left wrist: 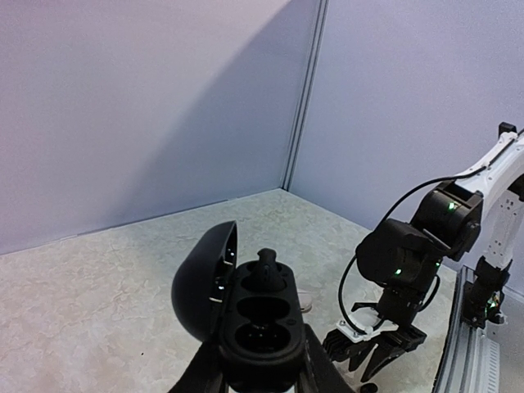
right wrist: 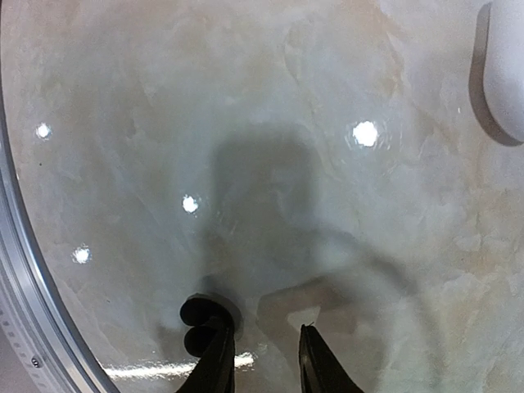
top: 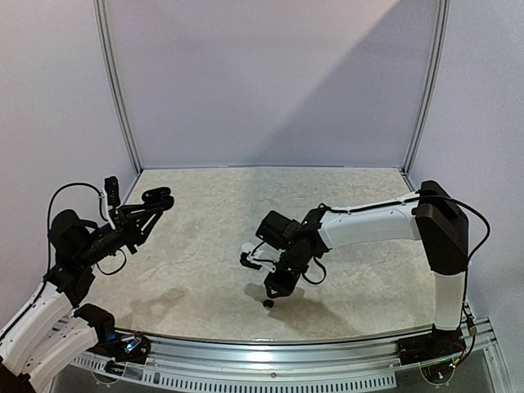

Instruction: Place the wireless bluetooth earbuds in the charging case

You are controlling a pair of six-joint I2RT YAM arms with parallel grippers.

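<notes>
My left gripper (left wrist: 260,375) is shut on the black charging case (left wrist: 264,332) and holds it raised over the table's left side (top: 155,201). Its lid (left wrist: 203,278) stands open. One black earbud (left wrist: 267,268) sits in the far socket, and the near socket is empty. A second black earbud (right wrist: 199,322) lies on the table, just outside the left finger of my right gripper (right wrist: 264,332). That gripper is open just above the table, with nothing between its fingers. From above, this earbud (top: 268,303) lies just below the right gripper (top: 275,286).
A white rounded object (right wrist: 504,65) lies on the table beyond the right gripper, also seen from above (top: 248,248). The metal front rail (top: 270,348) runs close in front of the loose earbud. Walls enclose the back and both sides.
</notes>
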